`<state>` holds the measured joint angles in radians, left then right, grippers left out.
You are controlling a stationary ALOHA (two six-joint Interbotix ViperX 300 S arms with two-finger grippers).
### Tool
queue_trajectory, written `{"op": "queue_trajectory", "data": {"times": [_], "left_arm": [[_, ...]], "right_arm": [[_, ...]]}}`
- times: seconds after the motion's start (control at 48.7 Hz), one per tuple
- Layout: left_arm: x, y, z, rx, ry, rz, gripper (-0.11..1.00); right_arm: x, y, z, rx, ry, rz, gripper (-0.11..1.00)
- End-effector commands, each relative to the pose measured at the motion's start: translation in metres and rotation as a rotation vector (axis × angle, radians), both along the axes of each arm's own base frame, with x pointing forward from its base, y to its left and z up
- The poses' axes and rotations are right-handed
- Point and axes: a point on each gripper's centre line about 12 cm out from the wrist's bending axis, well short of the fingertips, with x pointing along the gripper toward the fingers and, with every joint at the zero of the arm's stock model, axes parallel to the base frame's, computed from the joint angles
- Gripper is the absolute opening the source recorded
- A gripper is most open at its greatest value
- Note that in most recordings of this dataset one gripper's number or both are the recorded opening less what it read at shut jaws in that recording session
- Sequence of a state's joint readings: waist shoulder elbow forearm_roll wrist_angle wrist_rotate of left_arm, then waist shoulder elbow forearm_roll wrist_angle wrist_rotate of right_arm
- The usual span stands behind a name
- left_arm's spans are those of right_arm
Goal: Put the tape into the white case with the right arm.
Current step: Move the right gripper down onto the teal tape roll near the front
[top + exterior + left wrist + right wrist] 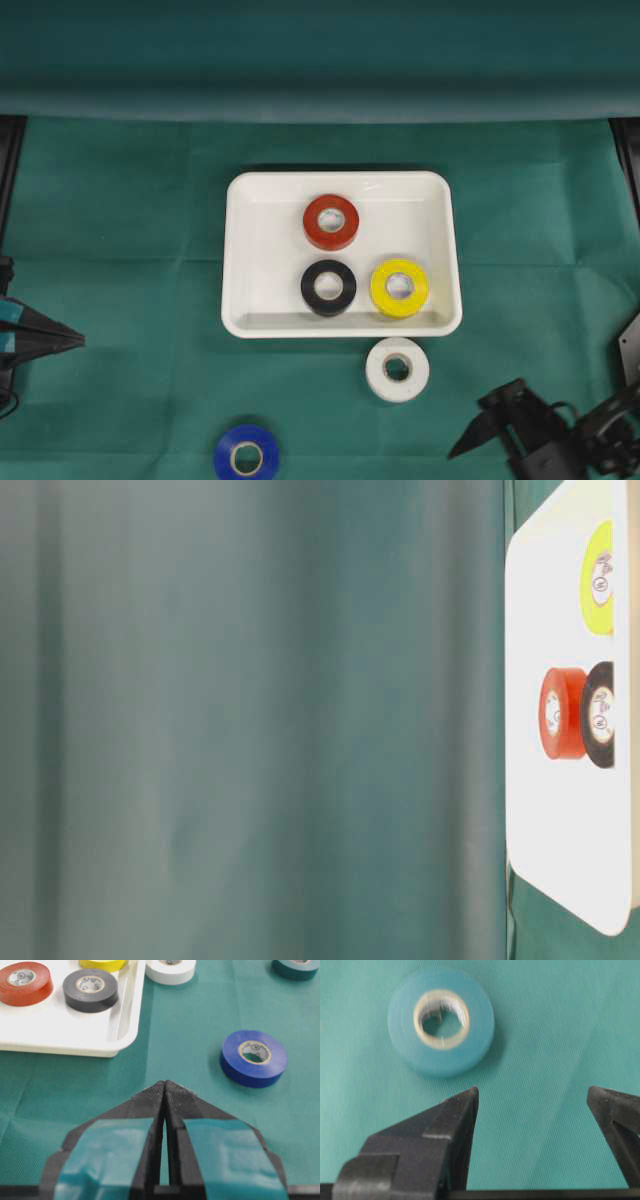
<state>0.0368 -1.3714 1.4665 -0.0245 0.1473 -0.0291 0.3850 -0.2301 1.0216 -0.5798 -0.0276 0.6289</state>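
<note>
The white case [268, 232] lies mid-table and holds a red [331, 221], a black [328, 287] and a yellow tape roll [399, 288]. A white tape [397, 369] sits on the cloth just outside the case's front rim, and a blue tape [246, 455] lies near the front edge. My right gripper [476, 426] hovers at the front right, open and empty [532, 1092]. In its wrist view a teal tape [441, 1022] lies flat ahead of the left fingertip [470, 1095]. My left gripper [165, 1083] rests at the far left [60, 341], shut on nothing.
Green cloth [120, 220] covers the table, with a draped backdrop behind. The left wrist view shows the case's corner [120, 1040], the blue tape [254, 1057], the white tape [171, 970] and the teal tape [298, 967]. The table-level view shows the case [560, 820] sideways.
</note>
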Motion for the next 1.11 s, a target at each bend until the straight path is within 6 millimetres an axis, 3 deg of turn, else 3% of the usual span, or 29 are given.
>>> {"op": "queue_trajectory", "data": {"times": [0.0, 0.411, 0.76, 1.089], "left_arm": [[0.001, 0.0, 0.004, -0.003, -0.011, 0.004, 0.0], [0.001, 0.0, 0.004, -0.003, -0.012, 0.002, 0.0], [0.001, 0.0, 0.004, -0.003, -0.012, 0.004, 0.0], [0.001, 0.0, 0.004, -0.003, -0.011, 0.004, 0.0]], "right_arm": [[0.017, 0.012, 0.008, 0.012, -0.029, 0.022, 0.67], [0.051, 0.033, 0.002, 0.008, -0.016, 0.033, 0.67], [0.053, 0.032, -0.011, -0.018, 0.034, 0.014, 0.67], [0.057, 0.044, -0.027, -0.097, 0.109, 0.02, 0.67]]}}
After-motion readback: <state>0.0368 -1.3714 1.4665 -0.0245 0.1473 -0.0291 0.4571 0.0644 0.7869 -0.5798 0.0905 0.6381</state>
